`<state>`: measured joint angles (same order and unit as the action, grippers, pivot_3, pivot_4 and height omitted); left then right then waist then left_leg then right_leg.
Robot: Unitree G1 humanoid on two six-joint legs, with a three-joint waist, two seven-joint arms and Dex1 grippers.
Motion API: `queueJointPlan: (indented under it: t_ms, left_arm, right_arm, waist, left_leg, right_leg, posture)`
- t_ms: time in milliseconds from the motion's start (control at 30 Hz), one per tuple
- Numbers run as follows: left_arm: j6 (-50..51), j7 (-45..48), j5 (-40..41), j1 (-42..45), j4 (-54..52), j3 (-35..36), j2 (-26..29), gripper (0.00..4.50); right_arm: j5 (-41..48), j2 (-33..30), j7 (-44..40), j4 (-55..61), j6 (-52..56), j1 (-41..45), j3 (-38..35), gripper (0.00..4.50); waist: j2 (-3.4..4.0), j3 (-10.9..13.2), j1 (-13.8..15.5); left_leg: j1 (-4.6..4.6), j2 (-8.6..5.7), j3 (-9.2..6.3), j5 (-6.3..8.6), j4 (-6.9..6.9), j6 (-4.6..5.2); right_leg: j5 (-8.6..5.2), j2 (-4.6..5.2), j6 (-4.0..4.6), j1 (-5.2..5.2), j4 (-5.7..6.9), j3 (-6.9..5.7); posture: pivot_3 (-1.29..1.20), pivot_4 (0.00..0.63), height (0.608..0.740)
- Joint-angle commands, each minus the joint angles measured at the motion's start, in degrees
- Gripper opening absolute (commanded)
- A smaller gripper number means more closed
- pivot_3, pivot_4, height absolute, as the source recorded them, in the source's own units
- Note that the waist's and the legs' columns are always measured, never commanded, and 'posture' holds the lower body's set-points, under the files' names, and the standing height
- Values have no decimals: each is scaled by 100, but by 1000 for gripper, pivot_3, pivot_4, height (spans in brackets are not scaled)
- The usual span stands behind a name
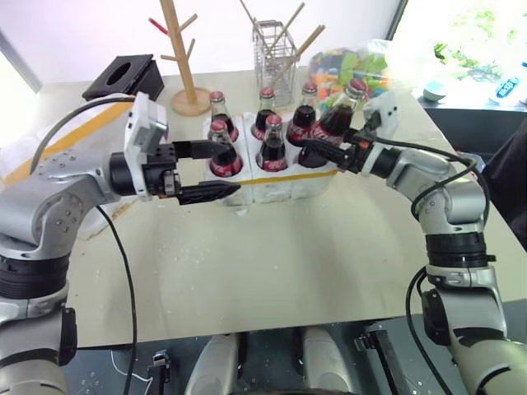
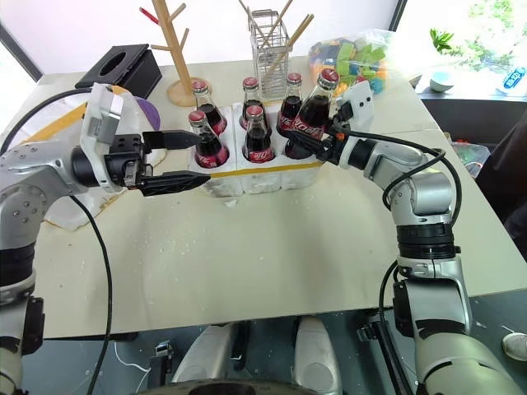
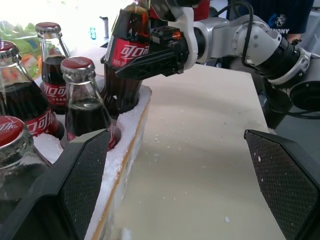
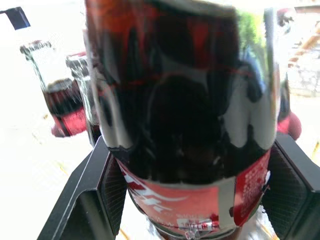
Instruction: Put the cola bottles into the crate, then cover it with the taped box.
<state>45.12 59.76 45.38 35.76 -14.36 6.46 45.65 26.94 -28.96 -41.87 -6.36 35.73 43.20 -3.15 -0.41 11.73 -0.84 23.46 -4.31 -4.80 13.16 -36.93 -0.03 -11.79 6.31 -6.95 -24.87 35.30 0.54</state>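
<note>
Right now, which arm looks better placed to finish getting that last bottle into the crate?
The right: its end effector already grips the tilted cola bottle over the crate's last well. The left end effector stands open beside the crate.

Robot test room: beige table (image 1: 313, 247) cluttered with props, bright window (image 1: 461, 33).

Silver-grey arms with black joint bands and loose black cables. Left gripper (image 1: 210, 170): white camera block at 10 o'clock; long black tapered fingers (image 3: 85, 175) with dimpled pads.
</note>
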Motion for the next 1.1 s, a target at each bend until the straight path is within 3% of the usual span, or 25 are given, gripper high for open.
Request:
queueJointPlan:
  t_ms: [33, 233, 300, 367, 500, 633, 800, 900, 1100]
  left_arm:
    - [-156, 68, -29, 133, -29, 120, 77, 4500]
    - [-172, 121, -28, 205, -11, 62, 49, 4500]
    - [-176, 136, -44, 219, 4, 48, 43, 4500]
    - [-169, 144, -43, 215, 3, 56, 49, 4500]
    - [-111, 169, -22, 34, -97, 230, 259, 4500]
    - [125, 224, 180, -409, -258, 1083, 999, 4500]
    - [752, 868, 415, -1217, 127, 2813, 2289, 4500]
    - [625, 1475, -159, -1813, 784, 3513, 3012, 4500]
    - [-231, 3064, -1760, -3319, 2175, 4381, 3943, 4500]
  right_arm:
    - [-348, 8, 153, -73, -172, 223, 146, 2866]
    - [-1019, 235, 370, -799, -487, 348, 573, 2866]
    - [-1074, 283, 390, -929, -437, 359, 581, 3888]
    - [-1096, 294, 385, -913, -410, 351, 544, 4481]
    - [-748, 87, 288, -268, 0, 215, 183, 4481]
    - [144, -793, -201, 1013, 947, -63, -644, 4481]
    - [1244, -1792, -619, 1823, 2038, -316, -1580, 4481]
    - [1781, -2291, -1210, 2285, 2174, -683, -1882, 4481]
    - [2165, -2397, -1182, 2519, 2170, -687, -1846, 4481]
  waist:
    - [0, 0, 0]
    - [-2, -2, -2]
    - [-4, -3, -21]
    - [-5, -3, -30]
    - [-5, -4, -16]
    - [-2, 1, 16]
    - [-4, 2, -51]
    - [-3, 1, -37]
    - [-2, 0, -32]
  left_leg:
    - [0, 0, 0, 0, 1, 0]
    - [0, -1, 2, 0, -5, -1]
    - [-1, 0, 2, -1, -7, -1]
    - [-8, 1, 4, -1, -8, -2]
    - [-14, 3, 0, -3, -12, -5]
    - [4, 3, -3, -1, -6, -3]
    - [11, 13, 6, 14, 4, -1]
    - [2, 27, 10, 15, 10, 1]
    - [-8, 41, 30, 16, -2, 1]
  right_leg:
    - [0, 0, 0, -1, 0, 0]
    - [0, 1, 0, 2, 0, 1]
    - [0, 0, 0, 4, 0, 1]
    - [1, 0, 0, 9, 0, 1]
    - [3, -5, 5, 17, 2, 1]
    - [3, -4, 5, -1, 0, 1]
    - [1, -6, 4, -18, -5, 0]
    - [-12, -21, 26, -11, -10, 1]
    - [-15, -19, 47, -5, -14, 7]
  posture:
    - [0, 150, 740]
    - [0, 150, 740]
    - [0, 150, 740]
    - [0, 150, 740]
    - [0, 150, 740]
    - [0, 150, 740]
    - [0, 150, 740]
    - [0, 150, 740]
    - [0, 150, 740]
